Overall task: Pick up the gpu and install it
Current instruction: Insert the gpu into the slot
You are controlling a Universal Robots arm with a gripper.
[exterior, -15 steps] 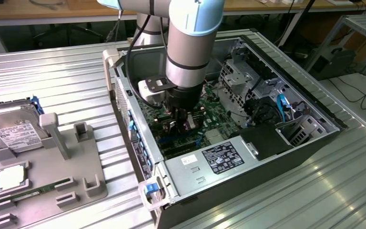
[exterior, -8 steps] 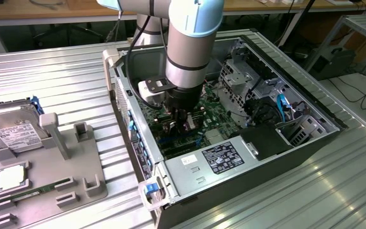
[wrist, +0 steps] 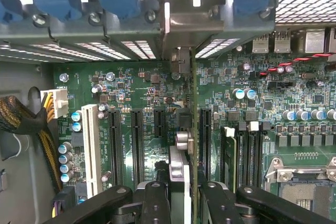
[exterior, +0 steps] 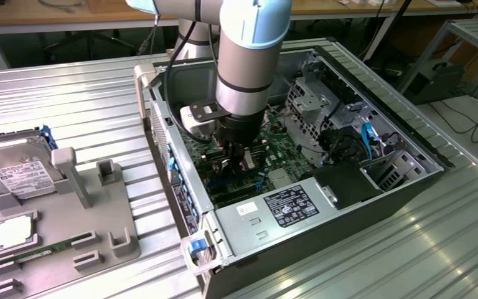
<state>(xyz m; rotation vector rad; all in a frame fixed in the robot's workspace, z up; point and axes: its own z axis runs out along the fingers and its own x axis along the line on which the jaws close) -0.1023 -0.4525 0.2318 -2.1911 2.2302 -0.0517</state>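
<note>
Black gripper [wrist: 181, 195] holds gpu [wrist: 193, 129] edge-on over mobo [wrist: 131, 93]

1. Computer case [exterior: 405, 134]: one, lying open on the metal table [exterior: 73, 106].
2. Robot arm [exterior: 248, 56]: one, reaching into the case.
3. Gripper [wrist: 185, 192]: one, with one card [wrist: 193, 129] standing edge-on between its fingers.
4. Hard drive [exterior: 19, 171]: one, resting on the grey holder [exterior: 65, 230].
5. Grey holder: one, beside the case.
6. Power supply [exterior: 285, 215]: one, with two labels [exterior: 290, 205].
7. White slot [wrist: 90, 148] on the green board [wrist: 147, 87]: one.
8. White connector [wrist: 55, 102]: one.
</note>
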